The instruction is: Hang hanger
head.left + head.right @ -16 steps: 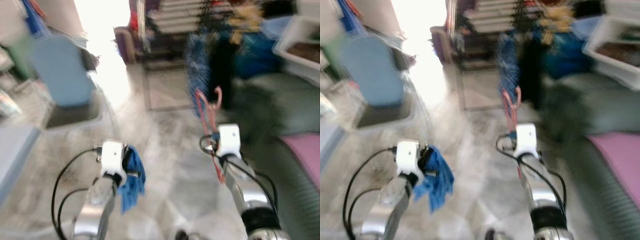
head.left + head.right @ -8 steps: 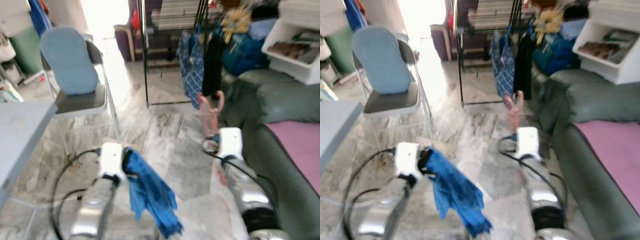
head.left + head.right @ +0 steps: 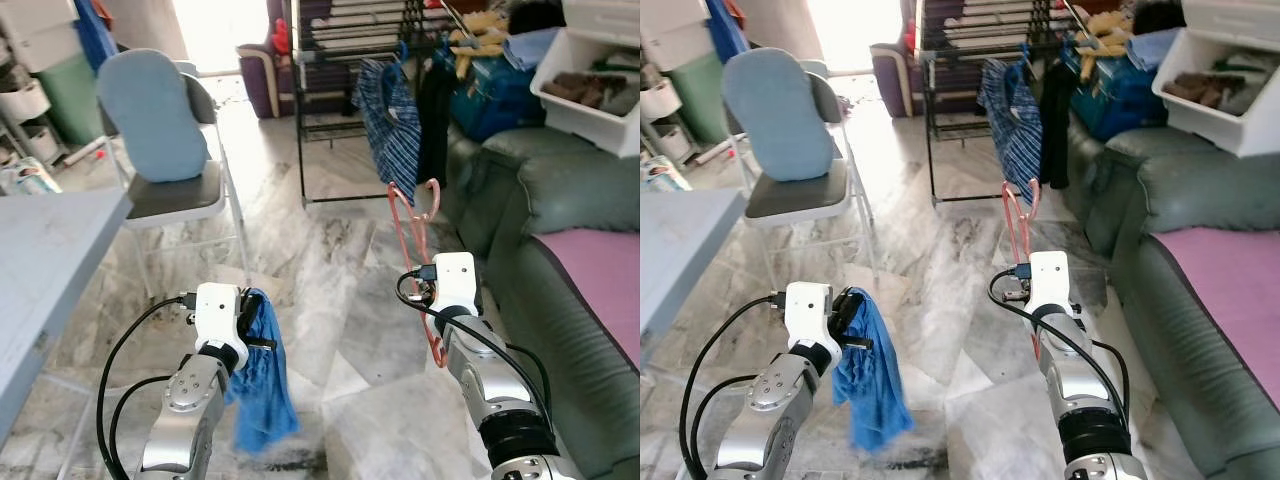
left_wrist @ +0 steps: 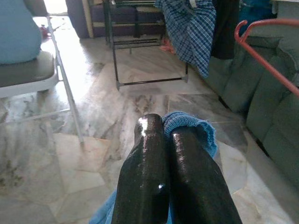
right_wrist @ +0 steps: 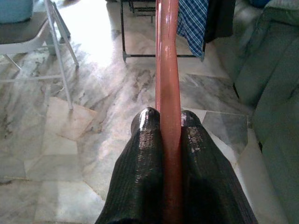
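Pink plastic marks the job at hand: from the head camera's left eye, the right tool (image 3: 432, 290) carries a pink hanger (image 3: 414, 245) upright, hook uppermost, over the marble floor (image 3: 330, 260), with the black drying rack (image 3: 345, 60) and its checked shirt (image 3: 392, 120) well ahead. The left tool (image 3: 252, 325) trails a blue cloth (image 3: 262, 385) beside a folding chair (image 3: 160, 150) and a grey surface (image 3: 40, 260). The right eye shows the same aisle, a green sofa (image 3: 1200, 300) close along the robot's right. At the left wrist, the black fingers (image 4: 149, 177) are pressed together on the cloth. At the right wrist, the fingers (image 5: 145, 154) pinch the hanger's bar squarely between them. To hang it well, the robot likely needs to walk closer to the rack, keep the hook level and facing a free rail, raise it above that rail, then lower it on before letting go, steering clear of the hanging clothes.
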{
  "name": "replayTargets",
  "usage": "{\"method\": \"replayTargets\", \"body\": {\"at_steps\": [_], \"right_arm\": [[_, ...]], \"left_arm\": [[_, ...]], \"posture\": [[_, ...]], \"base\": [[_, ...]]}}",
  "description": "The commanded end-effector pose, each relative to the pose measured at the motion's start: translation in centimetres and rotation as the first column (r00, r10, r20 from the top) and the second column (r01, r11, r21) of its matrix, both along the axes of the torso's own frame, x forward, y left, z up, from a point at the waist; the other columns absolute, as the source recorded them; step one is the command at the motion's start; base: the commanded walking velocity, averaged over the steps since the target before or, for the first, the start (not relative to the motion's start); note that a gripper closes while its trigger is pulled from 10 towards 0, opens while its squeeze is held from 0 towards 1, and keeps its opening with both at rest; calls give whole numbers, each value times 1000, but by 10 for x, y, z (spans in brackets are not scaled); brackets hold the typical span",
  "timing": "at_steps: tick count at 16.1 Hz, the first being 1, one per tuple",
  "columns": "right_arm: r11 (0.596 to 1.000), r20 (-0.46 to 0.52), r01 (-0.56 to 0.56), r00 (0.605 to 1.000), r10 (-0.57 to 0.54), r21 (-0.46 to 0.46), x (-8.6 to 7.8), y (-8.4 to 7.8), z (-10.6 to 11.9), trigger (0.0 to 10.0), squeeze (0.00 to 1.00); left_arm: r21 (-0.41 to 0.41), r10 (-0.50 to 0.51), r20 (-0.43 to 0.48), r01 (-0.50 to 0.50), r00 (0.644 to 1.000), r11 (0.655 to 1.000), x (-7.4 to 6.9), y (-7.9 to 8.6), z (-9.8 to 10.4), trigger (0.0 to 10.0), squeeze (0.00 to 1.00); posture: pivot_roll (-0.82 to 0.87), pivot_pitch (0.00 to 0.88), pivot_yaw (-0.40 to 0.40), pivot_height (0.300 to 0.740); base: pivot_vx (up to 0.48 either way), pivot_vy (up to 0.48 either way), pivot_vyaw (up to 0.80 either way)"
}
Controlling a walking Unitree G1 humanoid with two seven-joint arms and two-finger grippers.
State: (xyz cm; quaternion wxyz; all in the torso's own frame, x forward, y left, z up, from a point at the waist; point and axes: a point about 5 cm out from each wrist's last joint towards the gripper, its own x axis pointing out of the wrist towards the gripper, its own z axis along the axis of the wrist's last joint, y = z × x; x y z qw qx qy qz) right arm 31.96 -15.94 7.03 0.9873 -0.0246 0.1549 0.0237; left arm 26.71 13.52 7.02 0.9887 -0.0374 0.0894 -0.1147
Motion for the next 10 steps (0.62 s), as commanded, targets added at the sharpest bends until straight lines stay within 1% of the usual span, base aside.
{"method": "replayTargets", "body": {"at_steps": [1,4,5,9,10], "right_arm": [[1000,27,-14,1000,14,5,5,5,7,10000,0],[1000,29,-15,999,15,4,6,4,8,10000,0],[1000,31,-13,999,12,5,6,4,9,10000,0],[1000,36,-12,999,11,5,7,4,10,10000,0],[1000,37,-8,999,8,5,7,4,10,10000,0]], "left_arm": [[-7,-1,25,2,1000,1000,3,2,7,10000,0],[-5,-4,27,4,1000,1000,3,2,7,10000,0],[-17,-11,20,11,1000,1000,3,1,6,10000,0],[-15,-13,18,13,1000,1000,2,0,5,10000,0],[-12,-19,19,19,1000,1000,2,0,5,10000,0]], "posture": [[-77,0,53,736],[-84,0,55,736],[-86,0,55,736],[-101,0,57,736],[-102,0,60,736]], "base": [[0,0,-587],[0,0,-800],[0,0,-600],[0,0,-589],[0,285,-494]]}}
